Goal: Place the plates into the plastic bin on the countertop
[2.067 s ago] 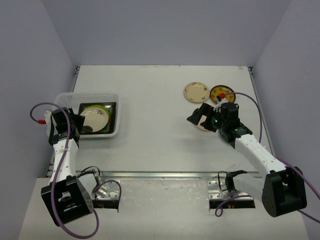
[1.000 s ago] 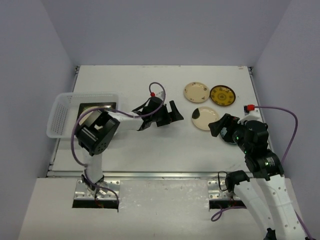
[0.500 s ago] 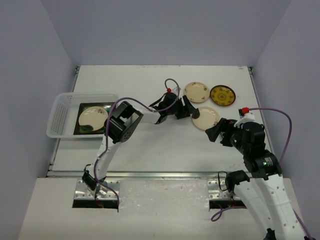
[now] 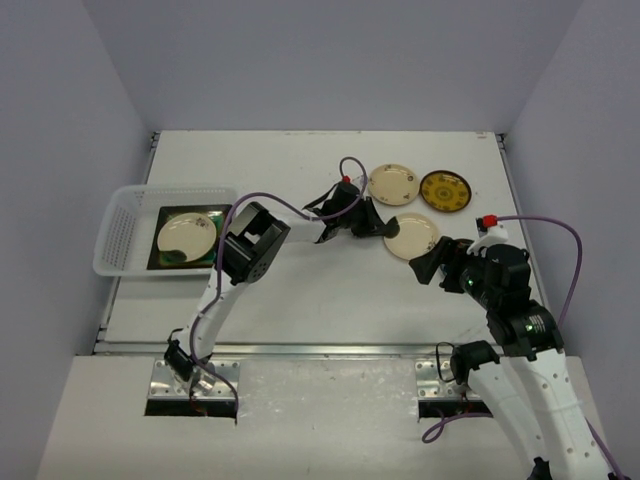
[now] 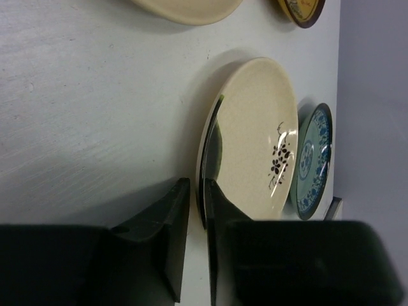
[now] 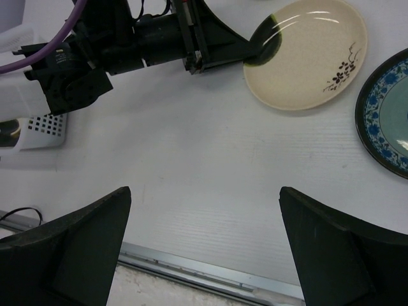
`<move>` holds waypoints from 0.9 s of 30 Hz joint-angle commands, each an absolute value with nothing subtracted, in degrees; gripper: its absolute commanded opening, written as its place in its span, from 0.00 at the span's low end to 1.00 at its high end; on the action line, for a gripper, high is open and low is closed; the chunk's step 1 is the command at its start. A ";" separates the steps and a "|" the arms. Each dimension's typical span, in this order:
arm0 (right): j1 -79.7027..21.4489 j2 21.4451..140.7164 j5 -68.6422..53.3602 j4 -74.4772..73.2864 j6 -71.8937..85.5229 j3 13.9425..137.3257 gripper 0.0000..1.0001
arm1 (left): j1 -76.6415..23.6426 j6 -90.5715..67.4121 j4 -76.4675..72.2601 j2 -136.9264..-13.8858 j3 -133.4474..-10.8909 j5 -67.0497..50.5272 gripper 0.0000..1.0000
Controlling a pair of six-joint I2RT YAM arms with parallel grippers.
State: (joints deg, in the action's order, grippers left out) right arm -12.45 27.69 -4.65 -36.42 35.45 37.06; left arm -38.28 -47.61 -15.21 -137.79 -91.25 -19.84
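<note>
My left gripper (image 4: pixel 383 230) reaches far right and is shut on the rim of a round cream plate with a dark patch (image 4: pixel 413 236). In the left wrist view the fingers (image 5: pixel 172 210) pinch that plate's edge (image 5: pixel 255 140), and its flower mark shows. The right wrist view shows the same grip on the plate (image 6: pixel 312 57). My right gripper (image 6: pixel 205 191) is open and empty, just near of this plate (image 4: pixel 428 265). The white mesh plastic bin (image 4: pixel 125 225) stands at the left and holds a dark-rimmed square plate (image 4: pixel 160 258) with a round cream plate (image 4: pixel 187 236) on it.
A cream plate (image 4: pixel 393 184) and a brown-yellow patterned plate (image 4: pixel 445 190) lie behind the held plate. A blue-patterned plate (image 6: pixel 386 115) lies right of it, hidden under my right arm in the top view. The metal rail (image 6: pixel 210 271) runs along the countertop's front edge.
</note>
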 commanded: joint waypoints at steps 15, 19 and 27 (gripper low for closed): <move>-12.13 29.04 -6.01 -31.01 35.07 34.58 0.99 | -32.35 -40.37 0.05 -91.18 -64.67 4.01 0.00; -12.13 31.81 -8.62 -27.24 36.47 32.26 0.99 | -18.23 -45.71 7.36 -73.99 -54.56 8.78 0.00; -12.13 35.09 -11.57 -22.08 37.76 29.88 0.99 | 17.91 -49.57 14.12 -57.62 -42.15 5.46 0.00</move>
